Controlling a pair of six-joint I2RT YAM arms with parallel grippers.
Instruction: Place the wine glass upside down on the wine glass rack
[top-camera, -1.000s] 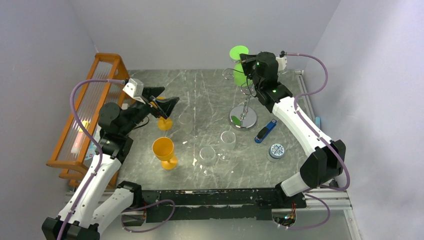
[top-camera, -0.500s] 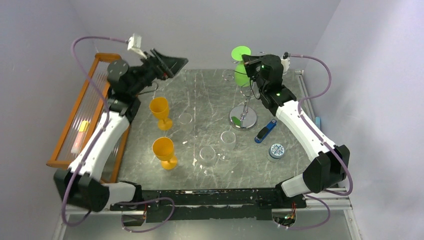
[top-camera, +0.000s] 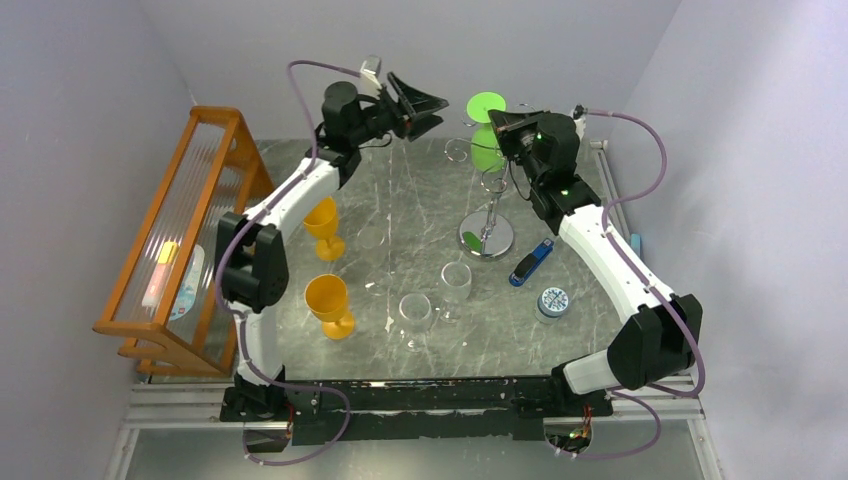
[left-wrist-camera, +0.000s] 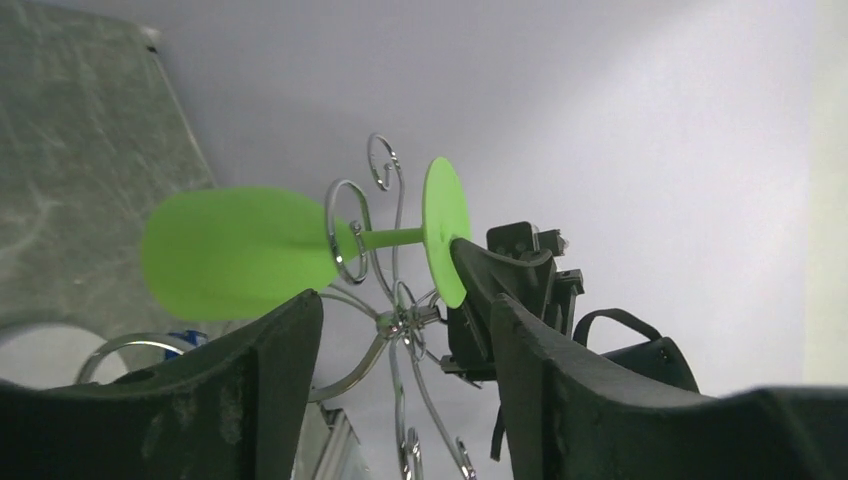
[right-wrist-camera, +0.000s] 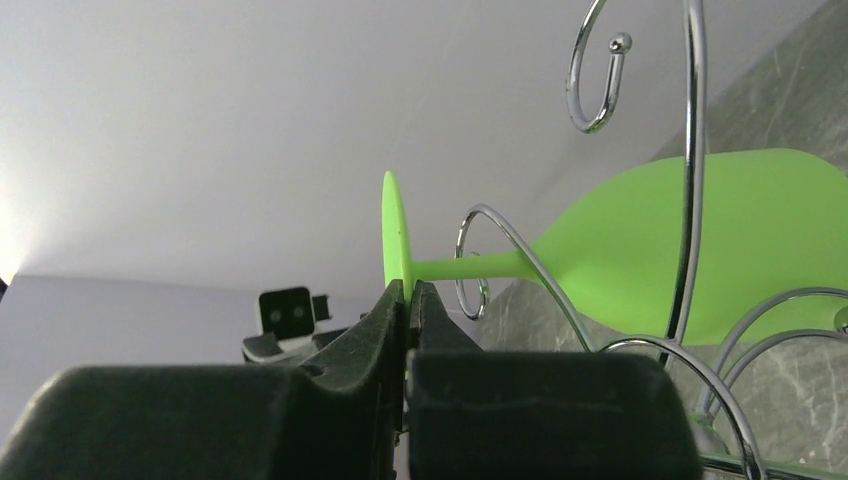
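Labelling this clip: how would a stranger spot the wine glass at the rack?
Find the chrome wire rack at the table's far right. The wine glass is up in its top loops, foot pinched by the right gripper. It alone is green, unlike the orange glasses and clear glasses.

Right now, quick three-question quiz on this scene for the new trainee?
1. True or false: the left tool is holding the green glass.
2. Which part of the green glass does the right tool pinch? A. bowl B. stem C. foot
3. Fill in: the overhead view shows ___ orange goblets.

Key: 1 false, it is open with nothing between its fingers; 2 C; 3 two.
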